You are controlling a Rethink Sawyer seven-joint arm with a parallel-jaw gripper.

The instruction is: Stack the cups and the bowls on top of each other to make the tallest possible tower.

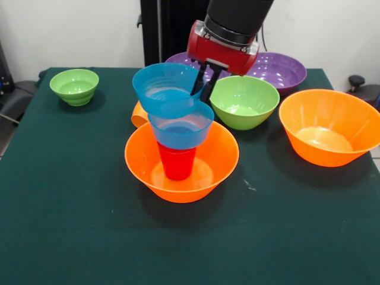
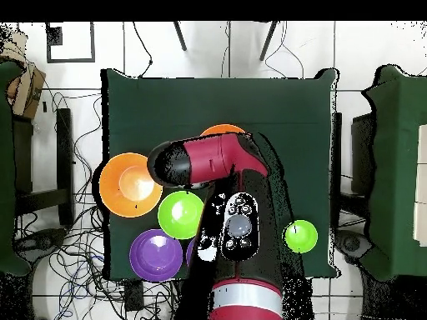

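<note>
Gripping glossy blue bowl (image 1: 167, 88) rim, fingers (image 1: 208, 87) closed

2 blue bowls (image 1: 172, 104), red cup (image 1: 177, 163), orange base bowl (image 1: 181, 172).

Green-clothed table (image 1: 71, 225) (dark) bears orange (image 1: 330, 127), green (image 1: 244, 101), purple bowls (image 1: 284, 72).

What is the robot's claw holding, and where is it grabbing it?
The gripper holds the top blue bowl by its rim, on the far right side.
</note>
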